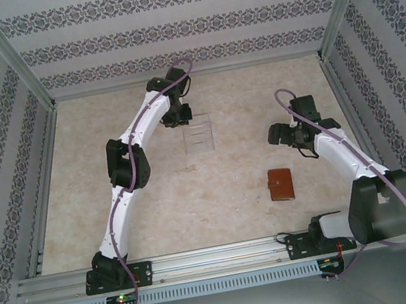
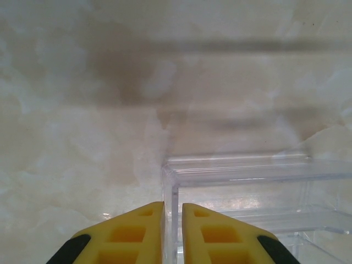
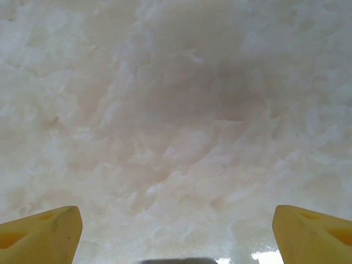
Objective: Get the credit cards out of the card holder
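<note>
The card holder (image 1: 280,184) is a reddish-brown leather wallet lying closed on the table, right of centre and towards the front. The credit cards are hidden. My right gripper (image 1: 282,137) hangs behind the wallet and a little to its right, apart from it. In the right wrist view the right gripper (image 3: 176,231) is open wide, with bare table between its yellow fingers (image 3: 44,234). My left gripper (image 1: 179,117) is at the back of the table, away from the wallet. In the left wrist view the left gripper (image 2: 173,206) is shut on the thin wall of a clear tray (image 2: 247,170).
The clear ribbed plastic tray (image 1: 200,135) sits at the back centre of the marbled table (image 1: 195,200). Patterned walls (image 1: 1,154) and metal posts close in the left, right and back sides. An aluminium rail (image 1: 220,257) runs along the front edge.
</note>
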Robot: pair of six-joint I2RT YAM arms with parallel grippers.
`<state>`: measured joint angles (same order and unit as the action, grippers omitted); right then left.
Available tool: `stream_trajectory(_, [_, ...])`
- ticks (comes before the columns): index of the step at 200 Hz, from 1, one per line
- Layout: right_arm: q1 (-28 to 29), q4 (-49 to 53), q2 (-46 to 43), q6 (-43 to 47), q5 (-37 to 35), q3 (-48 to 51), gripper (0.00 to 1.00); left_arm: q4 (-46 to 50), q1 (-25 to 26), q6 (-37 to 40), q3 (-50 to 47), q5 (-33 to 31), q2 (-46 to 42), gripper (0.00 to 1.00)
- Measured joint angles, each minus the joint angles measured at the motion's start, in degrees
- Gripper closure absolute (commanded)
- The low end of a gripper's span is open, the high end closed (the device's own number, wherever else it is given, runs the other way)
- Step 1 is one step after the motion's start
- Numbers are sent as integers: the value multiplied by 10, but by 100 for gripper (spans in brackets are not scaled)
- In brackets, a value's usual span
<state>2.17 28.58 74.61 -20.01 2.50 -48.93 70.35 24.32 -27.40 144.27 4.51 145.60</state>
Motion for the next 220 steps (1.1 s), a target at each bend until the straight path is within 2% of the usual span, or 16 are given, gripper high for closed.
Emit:
stream_trajectory(43, [23, 59, 28, -5, 23, -28, 8, 8, 0, 0, -1, 0, -9, 82])
stream_trajectory(76, [68, 110, 61, -11, 3, -29, 2, 6, 0, 0, -49, 0, -69, 80])
stream_trajectory(144, [138, 152, 96, -52, -33, -10, 2, -93, 1, 0, -318, 20, -266, 78])
stream_trajectory(220, [160, 149, 106, -102, -31, 46, 2, -196, 1, -14, -549, 34, -361, 76])
